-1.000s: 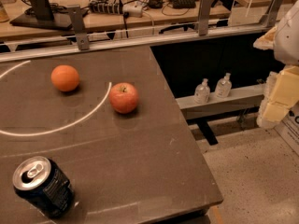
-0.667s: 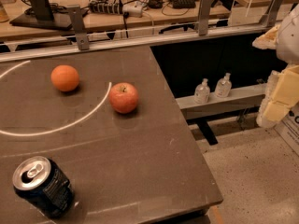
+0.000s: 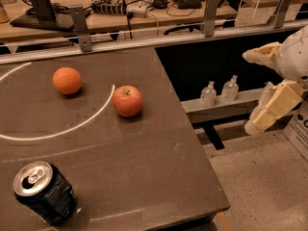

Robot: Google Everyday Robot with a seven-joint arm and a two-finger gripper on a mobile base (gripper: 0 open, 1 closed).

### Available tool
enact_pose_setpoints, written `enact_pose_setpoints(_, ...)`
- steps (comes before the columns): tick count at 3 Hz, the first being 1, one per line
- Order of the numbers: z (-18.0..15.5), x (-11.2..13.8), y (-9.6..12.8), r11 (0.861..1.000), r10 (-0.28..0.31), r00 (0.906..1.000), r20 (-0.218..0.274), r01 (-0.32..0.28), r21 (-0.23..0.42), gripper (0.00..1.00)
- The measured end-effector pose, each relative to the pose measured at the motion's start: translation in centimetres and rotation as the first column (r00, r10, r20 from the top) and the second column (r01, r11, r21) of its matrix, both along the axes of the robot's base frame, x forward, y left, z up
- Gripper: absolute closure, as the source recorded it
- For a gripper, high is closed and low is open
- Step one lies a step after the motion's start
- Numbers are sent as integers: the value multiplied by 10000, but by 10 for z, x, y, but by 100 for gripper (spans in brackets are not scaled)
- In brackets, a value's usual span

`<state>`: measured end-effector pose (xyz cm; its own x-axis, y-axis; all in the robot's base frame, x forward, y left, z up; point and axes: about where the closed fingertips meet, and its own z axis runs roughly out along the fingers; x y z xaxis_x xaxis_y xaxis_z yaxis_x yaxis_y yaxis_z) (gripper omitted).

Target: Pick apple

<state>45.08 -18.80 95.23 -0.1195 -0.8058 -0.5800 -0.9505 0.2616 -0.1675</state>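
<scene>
Well off to the right, the gripper (image 3: 251, 91) hangs past the table (image 3: 159, 177) edge, over the floor, its jaws spread wide with nothing between them. The apple (image 3: 127, 100) sits on the table just beside the end of a white arc, near an orange (image 3: 67, 80). A soda can (image 3: 44, 192) stands at the front left.

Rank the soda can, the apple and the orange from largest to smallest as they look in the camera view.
1. The soda can, though it is nearest the camera.
2. The apple and the orange look alike, so unranked.
The pincer hangs right of the table, beyond its edge.
</scene>
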Motion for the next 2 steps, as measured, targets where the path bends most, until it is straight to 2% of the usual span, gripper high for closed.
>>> enact_pose_setpoints(1,1,-2,52,9733,417,9991,-84,-388,2262,0)
enact_pose_setpoints(2,21,-8,78,9423,731,9973,-78,-665,3280,0)
